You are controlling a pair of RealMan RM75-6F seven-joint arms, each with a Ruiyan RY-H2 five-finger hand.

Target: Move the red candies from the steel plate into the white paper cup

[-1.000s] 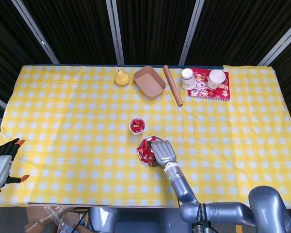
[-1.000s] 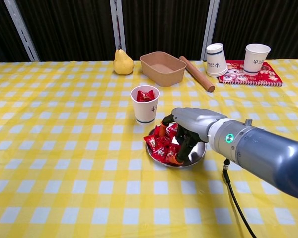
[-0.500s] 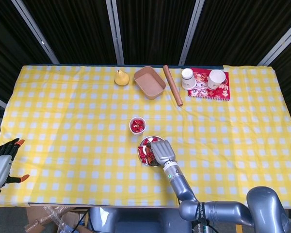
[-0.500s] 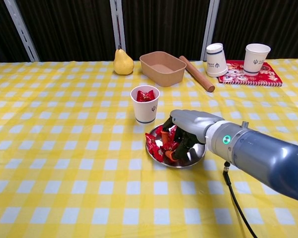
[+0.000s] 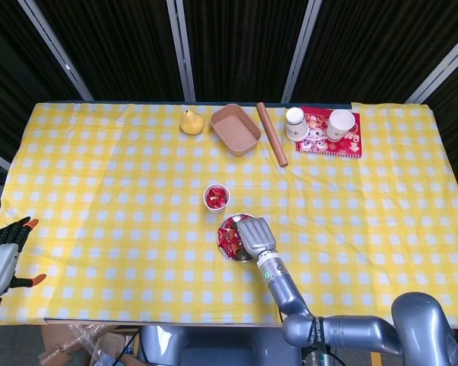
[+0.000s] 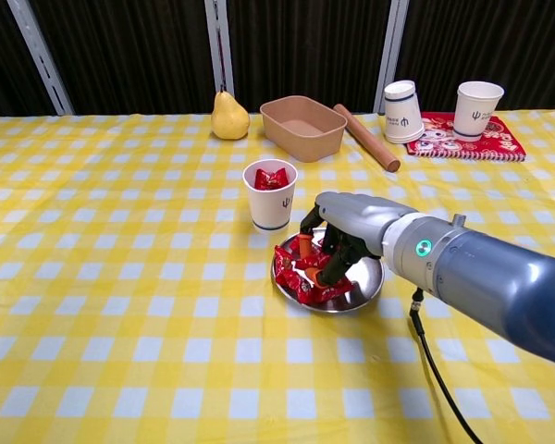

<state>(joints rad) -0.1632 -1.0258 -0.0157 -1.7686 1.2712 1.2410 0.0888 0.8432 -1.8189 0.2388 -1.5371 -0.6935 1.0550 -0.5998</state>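
The steel plate [image 6: 366, 281] [image 5: 237, 220] lies at mid-table with a heap of red candies [image 6: 305, 277] [image 5: 228, 238] on its left half. Just behind it to the left stands the white paper cup [image 6: 270, 196] [image 5: 216, 197], with red candies inside. My right hand [image 6: 344, 228] [image 5: 255, 235] reaches down into the plate, fingers curled down, and pinches a red candy [image 6: 304, 245] between thumb and fingers in the heap. My left hand [image 5: 4, 255] hangs off the table's left front corner, fingers spread, holding nothing.
At the back of the table are a pear [image 6: 229, 116], a brown paper box [image 6: 302, 127], a wooden rolling pin [image 6: 365, 137], and two more white cups [image 6: 400, 111] [image 6: 478, 109] by a red mat [image 6: 462, 137]. A black cable [image 6: 435, 370] trails under my right forearm.
My right hand has risen a little in the candy heap and shifted toward the cup, its fingers closing in. The left hand has stayed still.
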